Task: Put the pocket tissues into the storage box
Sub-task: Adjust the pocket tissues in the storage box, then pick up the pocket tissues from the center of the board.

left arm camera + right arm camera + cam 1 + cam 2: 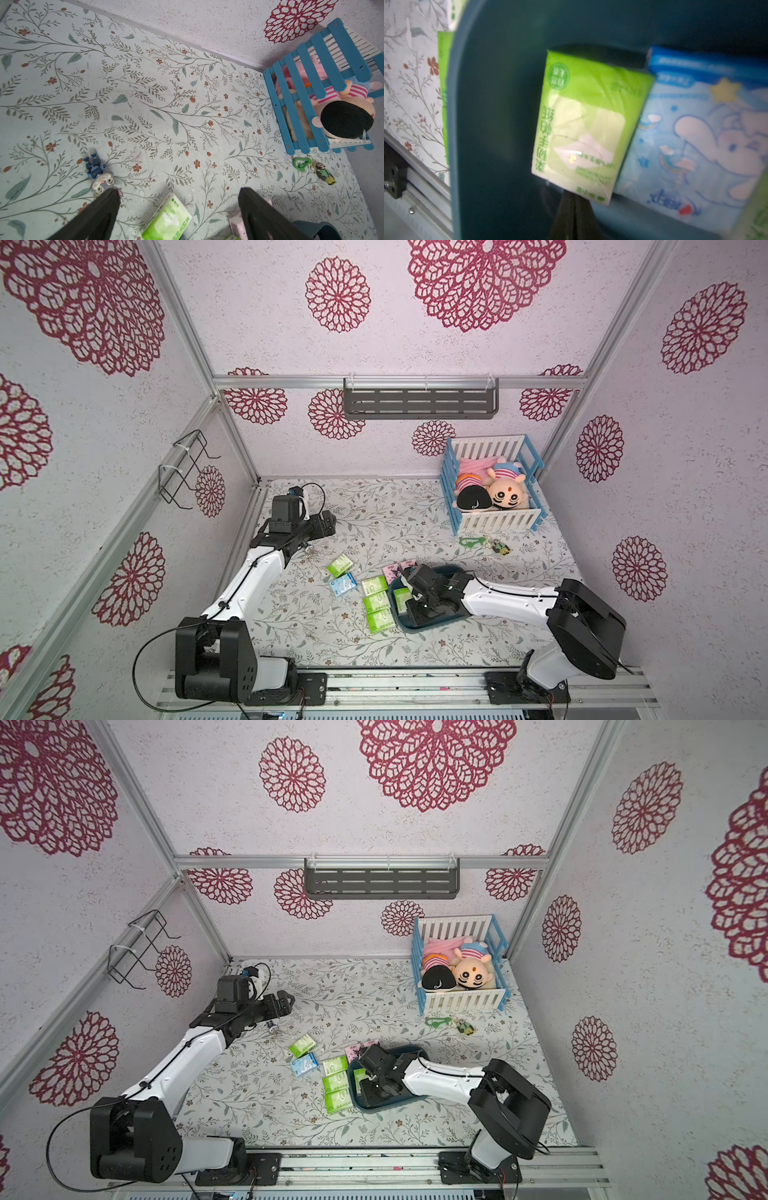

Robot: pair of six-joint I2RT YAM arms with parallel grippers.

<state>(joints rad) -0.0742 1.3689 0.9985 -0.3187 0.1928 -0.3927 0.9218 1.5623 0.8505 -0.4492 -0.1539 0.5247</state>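
Right hand (574, 199), apparently closed (blurred view) on the edge of a glossy lime-green pack (587, 128) lying inside the storage box (500, 104), touching a blue pack (695, 135). Left hand (179, 190) is held open and empty. On release, the slick pack could be dragged out by clinging film. More pocket tissues (376, 602) are seen on the bench (311, 635) beside the box.

We count 6 green tissue packs (340, 565) for sure, 2 blue tissue packs (343, 585), and what looks like 2 pink tissue packs (398, 570), partly hidden. Plus 1 teal box (432, 625), 1 crib (496, 521), 2 dolls (473, 499) and 2 little keychain figures (325, 173).
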